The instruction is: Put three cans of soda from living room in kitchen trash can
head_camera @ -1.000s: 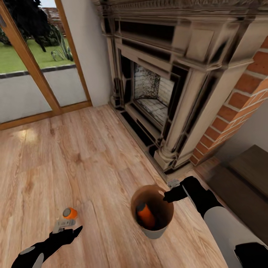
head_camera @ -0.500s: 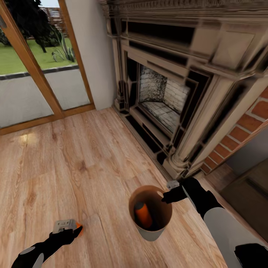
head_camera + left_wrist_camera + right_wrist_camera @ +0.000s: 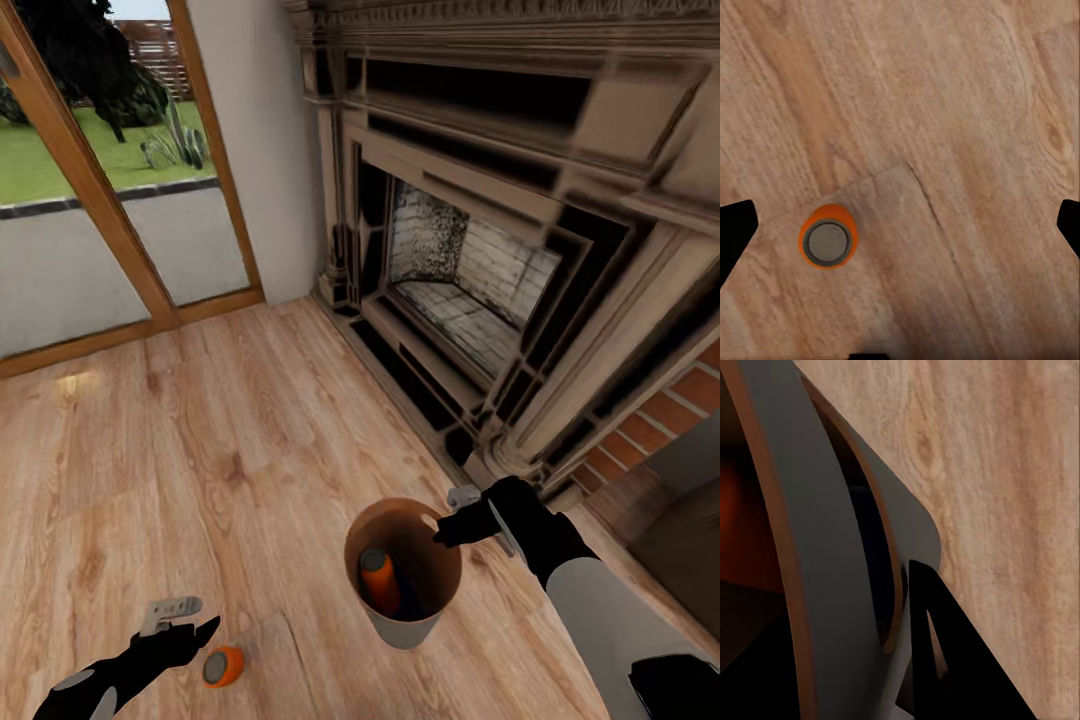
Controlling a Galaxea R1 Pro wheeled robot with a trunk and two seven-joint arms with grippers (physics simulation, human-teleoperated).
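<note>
Pale wood-plank floor beside fireplace: we see right gripper clamping grey tapered bin's tan rim, one orange can inside; left gripper open, second orange silver-topped can on floor; one remains, we judge.

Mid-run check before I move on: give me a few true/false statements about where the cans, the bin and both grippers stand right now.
1. An orange can is on the wood floor near the left gripper. True.
2. The left gripper is shut on that can. False: its fingers are spread and the can sits free on the floor below, as the left wrist view shows.
3. The bin holds an orange can. True.
4. The right gripper hangs well clear of the bin. False: it is at the bin's rim, gripping the wall.
5. The bin lies tipped on its side. False: it is upright.
</note>
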